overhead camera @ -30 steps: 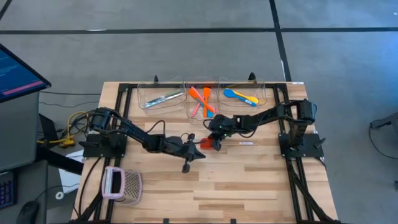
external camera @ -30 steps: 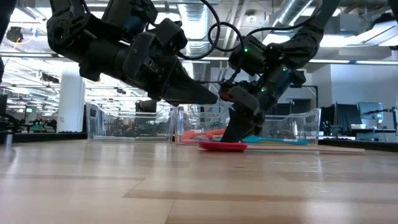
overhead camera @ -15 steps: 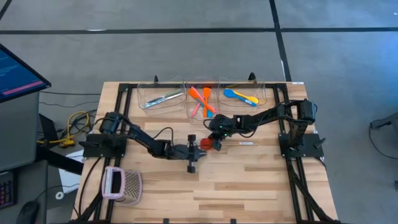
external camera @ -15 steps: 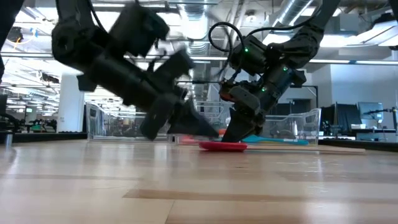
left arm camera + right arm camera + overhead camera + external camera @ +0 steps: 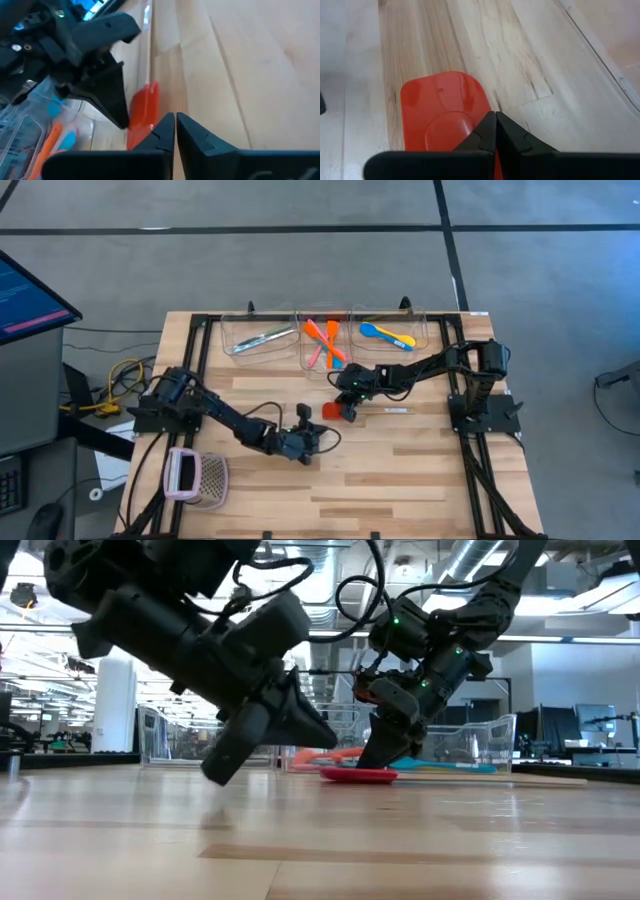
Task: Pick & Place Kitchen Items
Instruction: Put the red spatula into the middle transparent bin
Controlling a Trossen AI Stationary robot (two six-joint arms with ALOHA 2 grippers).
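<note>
Where the right gripper (image 5: 346, 411) reached toward the middle of the wooden surface (image 5: 400, 470), we found its fingers (image 5: 487, 131) pressed together over the neck of the red-headed spatula (image 5: 333, 410). In the right wrist view the red head (image 5: 445, 112) lay flat on the boards directly ahead of the closed fingertips. Whether the fingers actually pinched the spatula or merely rested on it, we could not tell. From above, the spatula's long axis ran roughly across the surface, side to side, with the red head pointing toward the left arm's side and a pale handle (image 5: 396, 410) trailing toward the right arm's base. In the low view the head (image 5: 358, 775) sat flush on the surface beneath the right gripper (image 5: 378, 752).

We noted the left gripper (image 5: 322, 439) low over the surface, nearer the front edge than the spatula and apart from it, with its fingers (image 5: 162, 132) together and nothing between them. Its wrist view looked past those fingertips to the red head (image 5: 144, 111) and the right gripper beyond.

Along the far edge stood three clear bins (image 5: 321, 330): the left one held silvery cutlery (image 5: 262, 338), the middle one orange spoons (image 5: 324, 340), and the right one a blue spoon (image 5: 370, 331) and a yellow spoon (image 5: 397, 340). A pink-edged metal grater (image 5: 195, 476) lay near the left front corner.
</note>
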